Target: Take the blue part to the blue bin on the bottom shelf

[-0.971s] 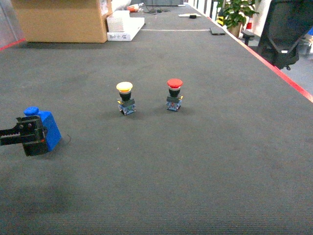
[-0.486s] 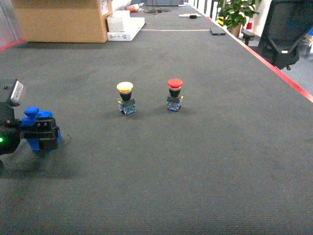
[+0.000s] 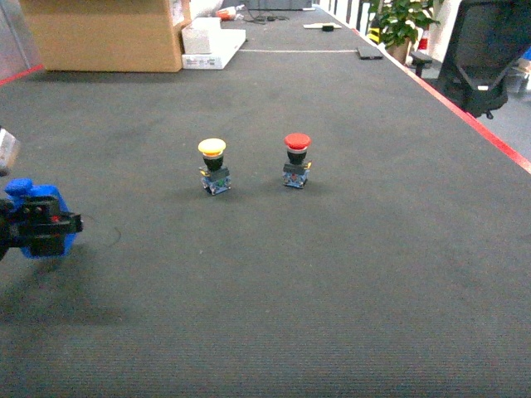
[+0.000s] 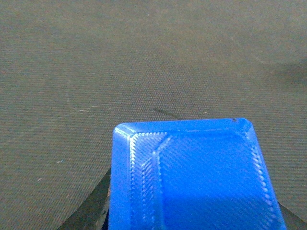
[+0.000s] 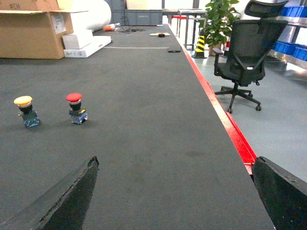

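Left claw (image 3: 37, 228) grips blue part (image 4: 192, 177); wrist cam shows ribbed face.

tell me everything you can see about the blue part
The blue part is a bright blue plastic block with a rounded knob on top. In the head view it sits at the far left edge, still on the dark mat, clamped in the black jaws of the left gripper. The left wrist view shows one flat face close up: chamfered corners, a raised inner outline and fine printed layer lines.
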`<state>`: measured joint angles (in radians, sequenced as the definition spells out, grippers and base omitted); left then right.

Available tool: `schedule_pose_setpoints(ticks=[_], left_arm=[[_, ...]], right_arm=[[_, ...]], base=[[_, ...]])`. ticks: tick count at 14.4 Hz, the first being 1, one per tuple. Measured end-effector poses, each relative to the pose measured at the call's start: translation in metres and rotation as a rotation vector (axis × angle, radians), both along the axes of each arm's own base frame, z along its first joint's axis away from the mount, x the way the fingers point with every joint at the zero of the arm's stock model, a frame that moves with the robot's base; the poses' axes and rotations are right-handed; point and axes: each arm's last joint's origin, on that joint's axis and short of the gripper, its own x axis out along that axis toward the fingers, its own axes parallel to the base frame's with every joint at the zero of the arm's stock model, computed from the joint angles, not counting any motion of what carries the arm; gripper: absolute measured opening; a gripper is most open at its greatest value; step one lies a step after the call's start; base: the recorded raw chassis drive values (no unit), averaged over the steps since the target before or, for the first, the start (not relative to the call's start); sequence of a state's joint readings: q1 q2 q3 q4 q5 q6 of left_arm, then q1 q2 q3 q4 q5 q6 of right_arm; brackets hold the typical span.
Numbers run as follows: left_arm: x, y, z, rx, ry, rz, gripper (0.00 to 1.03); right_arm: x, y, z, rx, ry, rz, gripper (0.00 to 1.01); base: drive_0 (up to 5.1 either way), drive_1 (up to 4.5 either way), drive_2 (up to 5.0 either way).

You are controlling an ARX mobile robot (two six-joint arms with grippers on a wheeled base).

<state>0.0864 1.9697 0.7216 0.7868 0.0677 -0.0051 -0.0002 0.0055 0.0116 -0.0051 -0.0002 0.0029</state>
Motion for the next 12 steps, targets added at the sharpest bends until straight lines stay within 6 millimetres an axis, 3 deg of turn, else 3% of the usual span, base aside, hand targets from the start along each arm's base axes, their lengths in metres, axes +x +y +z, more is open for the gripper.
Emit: schedule_pose_setpoints(ticks=[3,5,9,12], left_arm=[[-0.039,0.0,0.072,-0.012,-0.171,0.052,0.44],[-0.082,-0.008,0.117,0.031,-0.296,0.11,0.44],[-0.177,-0.03,0.141,0.043,-0.38,0.178,0.44],[-0.227,-0.037,0.134,0.014,-0.386,0.203,0.44]], right_arm=[[0.0,0.0,0.0,0.0,0.0,0.0,0.98],[0.0,0.0,0.0,0.0,0.0,0.0,0.98],[0.0,0.0,0.0,0.0,0.0,0.0,0.98],[0.0,0.0,0.0,0.0,0.0,0.0,0.98]], base=[[0.0,0.0,0.0],[0.0,0.0,0.0],[0.0,0.0,0.0],[0.0,0.0,0.0]])
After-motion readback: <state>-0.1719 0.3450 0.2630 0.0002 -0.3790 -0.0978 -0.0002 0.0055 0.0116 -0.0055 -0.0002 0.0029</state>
